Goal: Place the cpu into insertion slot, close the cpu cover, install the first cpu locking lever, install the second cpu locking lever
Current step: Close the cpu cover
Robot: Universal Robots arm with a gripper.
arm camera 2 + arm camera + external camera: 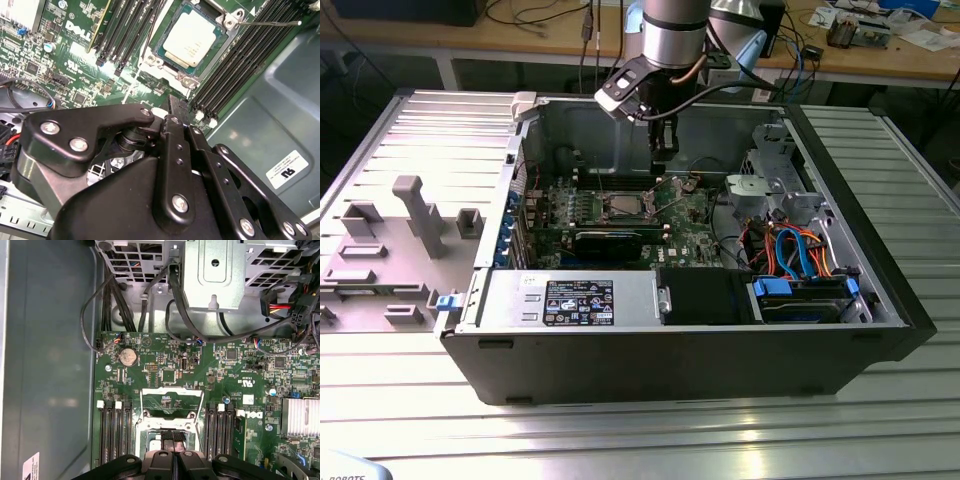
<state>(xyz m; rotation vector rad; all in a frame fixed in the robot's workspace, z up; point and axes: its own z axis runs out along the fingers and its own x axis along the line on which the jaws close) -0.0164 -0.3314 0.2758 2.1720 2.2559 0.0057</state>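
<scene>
Your gripper (pixel 172 439) hung just above the slot (pixel 161 39), fingers pressed together and holding nothing. You had the cpu (pixel 192 42) lying flat in the slot, with the cover (pixel 172 391) raised.

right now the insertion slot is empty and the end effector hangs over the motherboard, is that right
Not quite. The insertion slot is not empty: the cpu lies in it, as the second wrist view shows. The end effector does hang over the motherboard.
</scene>
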